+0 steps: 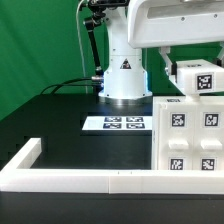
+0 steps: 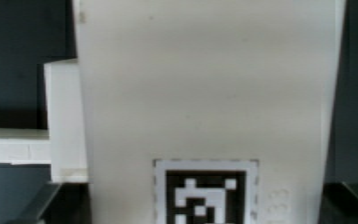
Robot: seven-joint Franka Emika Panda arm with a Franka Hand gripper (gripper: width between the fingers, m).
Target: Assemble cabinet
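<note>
the large white matte box shell with square black-and-white tags (image 1: 190,140) stands at the near corner of the black tabletop (image 1: 60,125) on the exterior view's right. it is against the low white l-shaped border wall (image 1: 70,178) that lines the near edge. a smaller white tagged block (image 1: 196,78) is above the shell, between the two fingers of the gripper (image 1: 170,62). a white tagged face (image 2: 202,100) fills the wrist view, with a dark finger (image 2: 34,205) on each side of it; whether the jaws clamp it i cannot tell. the flat white marker board (image 1: 115,123) lies mid-table, before the white robot base (image 1: 122,75) near the far edge.
</note>
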